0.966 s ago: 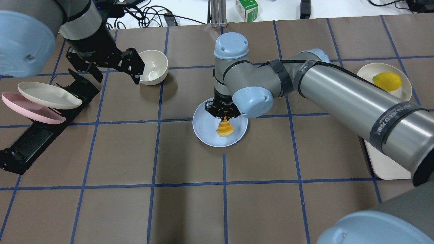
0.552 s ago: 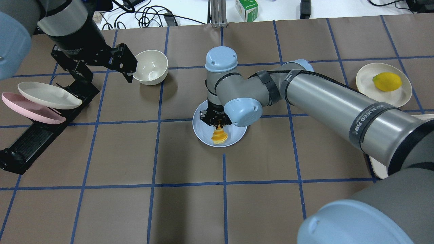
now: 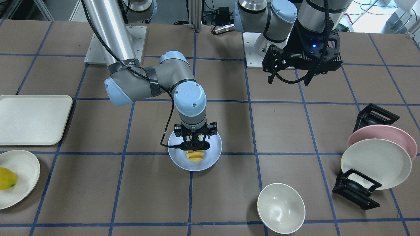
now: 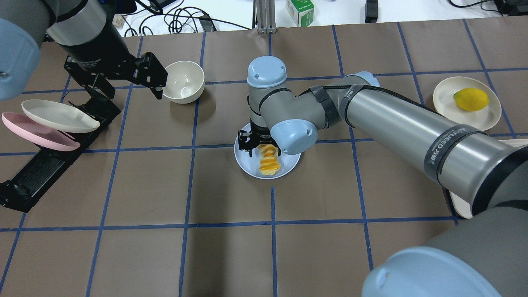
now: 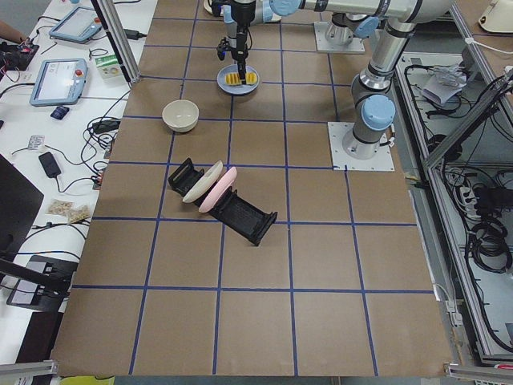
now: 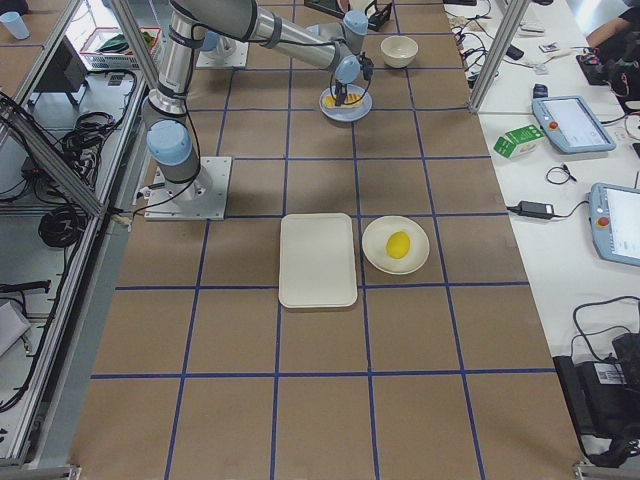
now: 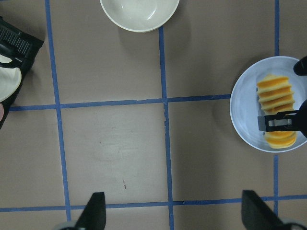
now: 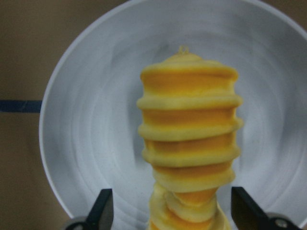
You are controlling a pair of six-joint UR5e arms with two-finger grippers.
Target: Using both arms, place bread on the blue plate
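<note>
Bread (image 4: 268, 161) lies on the blue plate (image 4: 246, 162), right hand (image 4: 263, 145) spread wide, 1 finger either side, gripping nothing. A crooked lift could knock it onto the bench (image 4: 144, 185). Left hand (image 3: 289, 73) hangs wide, well apart.

You have four plates on the counter (image 3: 98, 196): one blue plate (image 3: 178, 159), one pink plate (image 3: 390, 131) and two cream plates (image 3: 375, 162) (image 3: 23, 170). Add to that one bread (image 3: 194, 156), one lemon (image 3: 6, 178), one bowl (image 3: 281, 208), one tray (image 3: 32, 119), one black rack (image 3: 357, 193), and two arms (image 3: 108, 32) (image 3: 259, 14).
</note>
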